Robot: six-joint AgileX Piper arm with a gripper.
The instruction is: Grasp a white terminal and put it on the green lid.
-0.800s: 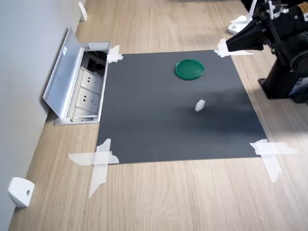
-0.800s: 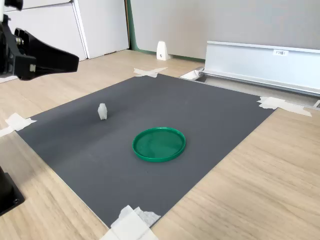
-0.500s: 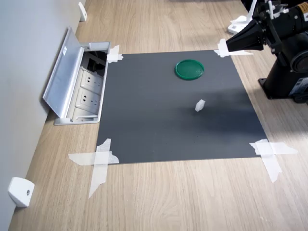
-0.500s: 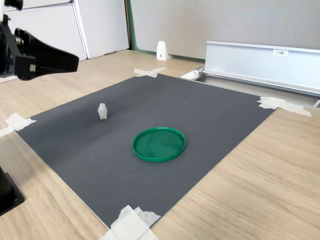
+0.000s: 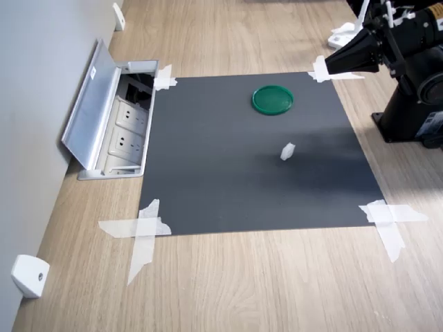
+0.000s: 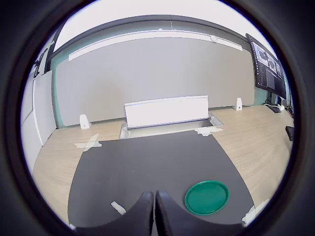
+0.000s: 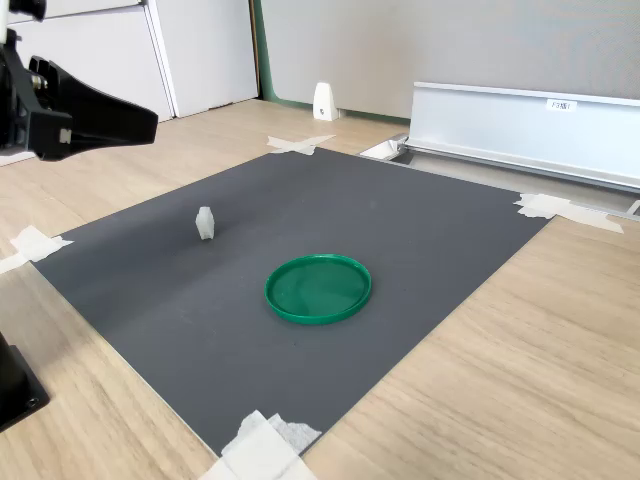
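Change since earlier frames: none seen; hand and items unmoved
White terminal (image 5: pixel 287 151): one, upright on black mat (image 5: pixel 228 180), nearer than the lid in the first exterior view
Green lid (image 5: pixel 272 99): one, flat on mat
Hand (image 5: pixel 331 66): one, fingers pressed together, raised above mat's far right corner in the first exterior view, holding nothing
Table (image 5: pixel 277 283): one
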